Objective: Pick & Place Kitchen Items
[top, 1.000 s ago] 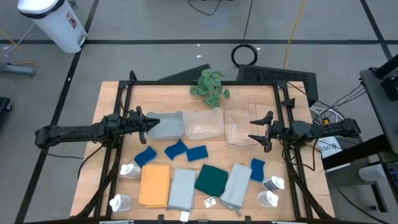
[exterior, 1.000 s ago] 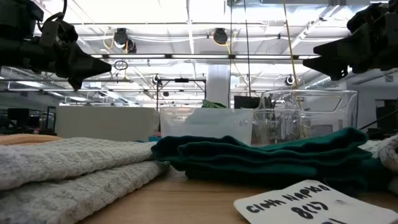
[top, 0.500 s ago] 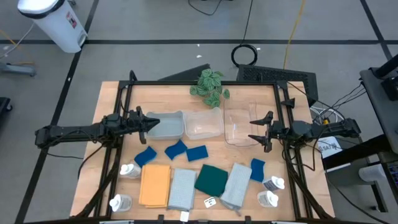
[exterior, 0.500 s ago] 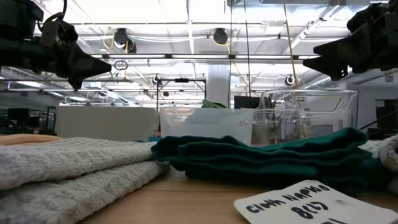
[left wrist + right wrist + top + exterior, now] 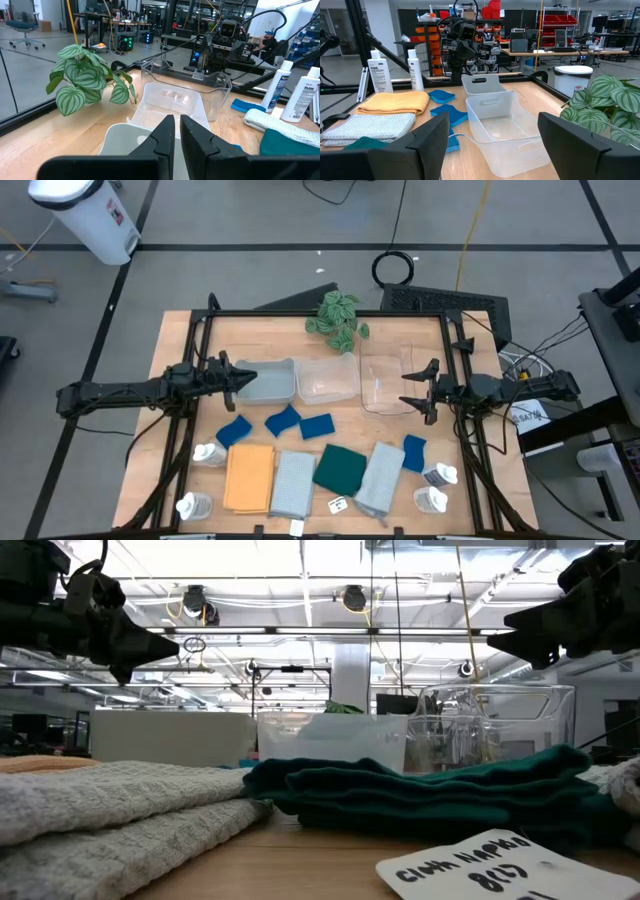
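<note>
— Is anything getting lost in the low view?
— The orange cloth (image 5: 30,764) is running off the edge, and the label card (image 5: 478,867) is reading only in part.
— And from the left wrist?
— A squeeze bottle (image 5: 304,97) is being cut off.

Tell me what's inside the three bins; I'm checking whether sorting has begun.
Nothing shows inside the three bins: the sponges, bottles and cloths all lie on the table.

Wood table (image 5: 180,360); glossy plastic bins (image 5: 385,385); coarse woven cloths (image 5: 293,483); matt sponges (image 5: 316,426).
</note>
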